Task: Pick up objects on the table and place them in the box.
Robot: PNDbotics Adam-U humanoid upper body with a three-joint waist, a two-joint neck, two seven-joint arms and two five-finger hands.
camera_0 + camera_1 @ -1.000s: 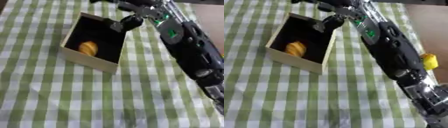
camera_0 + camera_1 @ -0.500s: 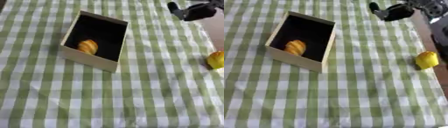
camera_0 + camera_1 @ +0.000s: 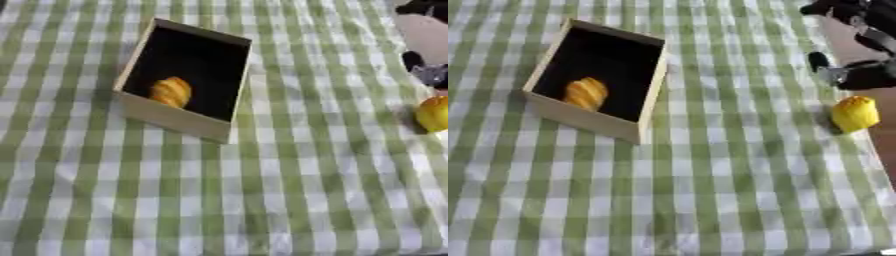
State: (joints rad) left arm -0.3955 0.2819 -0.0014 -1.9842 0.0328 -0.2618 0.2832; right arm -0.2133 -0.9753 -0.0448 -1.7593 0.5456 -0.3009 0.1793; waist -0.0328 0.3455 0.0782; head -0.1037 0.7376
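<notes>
A yellow, rounded object (image 3: 855, 113) lies on the green-and-white checked cloth (image 3: 710, 190) near the right edge of the surface, well apart from the box (image 3: 652, 86). The open wooden box, dark inside, sits toward the upper left and holds an orange, ridged item (image 3: 586, 93) on its floor. The robot's right hand (image 3: 843, 74) hangs just above the yellow object, not touching it; its fingers are spread open.

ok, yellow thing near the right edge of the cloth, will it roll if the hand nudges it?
Probably. The yellow thing looks rounded, so a nudge may roll it. It sits close to the cloth's right edge, so it could go off. Looks rigid, likely light.
</notes>
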